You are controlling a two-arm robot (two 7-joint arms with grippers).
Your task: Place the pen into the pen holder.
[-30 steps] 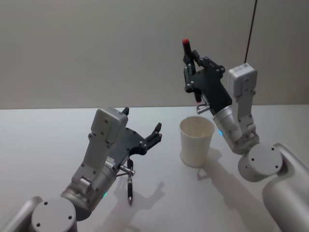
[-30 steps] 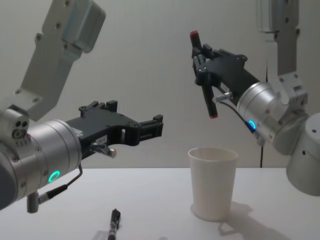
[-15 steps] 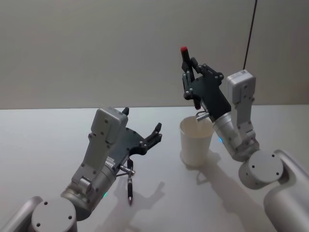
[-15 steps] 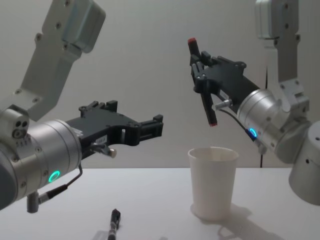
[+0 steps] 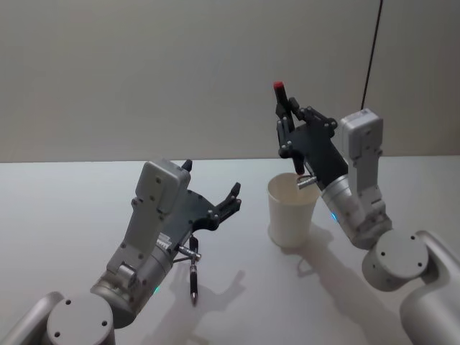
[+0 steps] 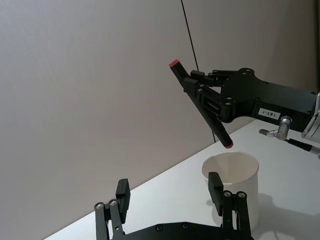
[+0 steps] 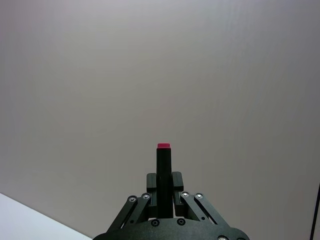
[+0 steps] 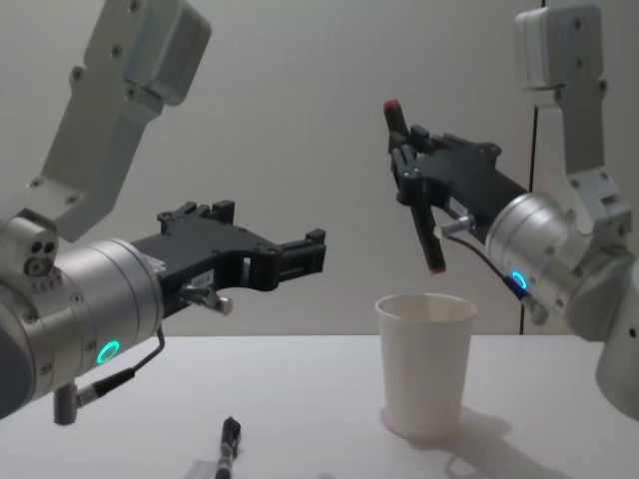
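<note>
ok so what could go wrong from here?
1. The pen sits tilted in the right tool, its lower tip above the rim of the paper cup: released now it might clip the rim or bounce out.
2. The paper cup looks light and stands unsupported; the left tool hovers open away from it, so a leaning pen could tip it.

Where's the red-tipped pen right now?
The red-tipped pen is on the right in the chest view, tilted in the right gripper, its lower tip just above the paper cup.
</note>
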